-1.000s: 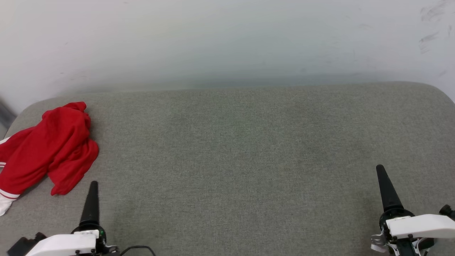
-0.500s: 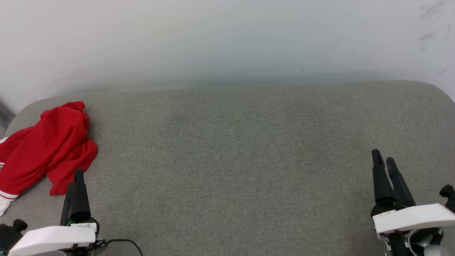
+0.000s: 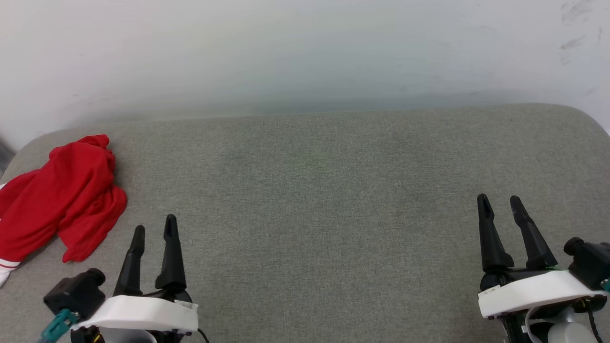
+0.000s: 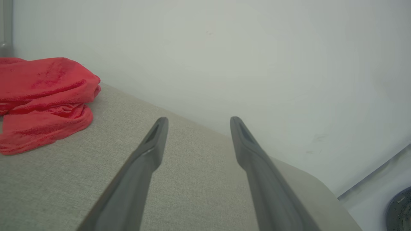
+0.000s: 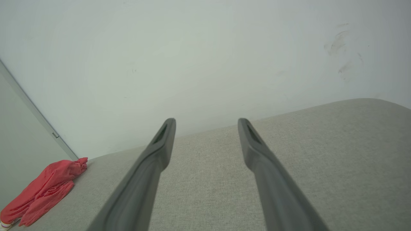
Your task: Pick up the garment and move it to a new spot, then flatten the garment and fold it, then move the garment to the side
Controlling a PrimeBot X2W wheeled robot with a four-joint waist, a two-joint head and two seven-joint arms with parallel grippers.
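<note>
Work on the garment (image 3: 62,190) has yet to start: the red shirt lies in a crumpled heap along the left edge of the grey cushion (image 3: 310,214), reaching up toward its far left corner. At the heap's near end, a strip of red-and-white striped trim (image 3: 8,262) and a little white cloth show. The left hand (image 3: 155,222) hovers over the near left part of the cushion, near the heap but clear of it, its two dark fingers spread and holding nothing. The right hand (image 3: 499,197) hangs over the near right part, well apart from the garment, fingers likewise spread and empty.

By the look of things, every stage is left to do: the pick-up and move to a new spot, the flattening, the fold and the final shift to the side. The broad middle of the cushion seems the likely place for spreading the garment out.

No writing can be read on the garment; any lettering it may carry is hidden in the folds. Neither the hands nor the pale wall (image 3: 305,57) behind show a legible brand or label, only faint scuff marks (image 3: 574,45) at the wall's upper right.
</note>
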